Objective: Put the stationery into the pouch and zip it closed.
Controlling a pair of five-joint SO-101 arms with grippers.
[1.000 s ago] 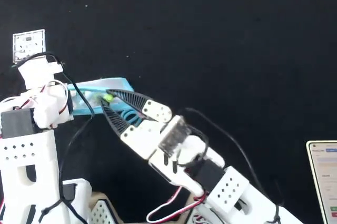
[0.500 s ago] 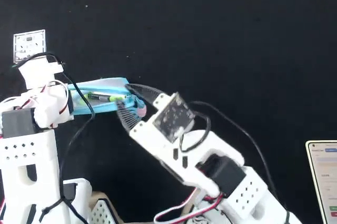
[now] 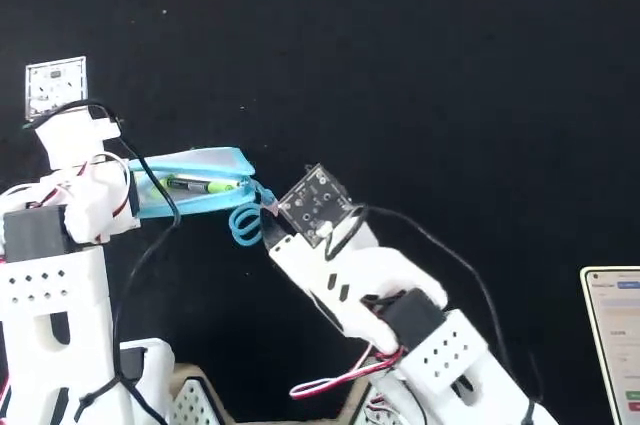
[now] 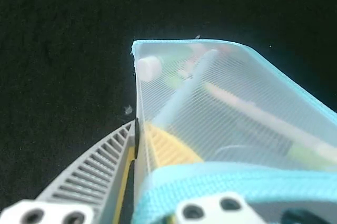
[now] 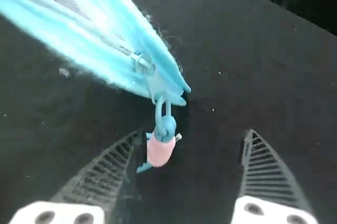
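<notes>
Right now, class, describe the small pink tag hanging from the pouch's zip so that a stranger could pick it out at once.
Start from the black table and find the light blue mesh pouch. From its zip slider hangs a blue cord loop, and the small pink tag sits on that cord, inside the open right gripper. Its neighbours are blue; it is pink.

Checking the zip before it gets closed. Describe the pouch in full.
The pouch is translucent mesh with light-blue edging, held over the black table, with a green-tipped pen visible inside. The left gripper clamps one end. At the other end, the zip slider carries a blue cord with a pink tab, which sits between the fingers of the open right gripper.
</notes>
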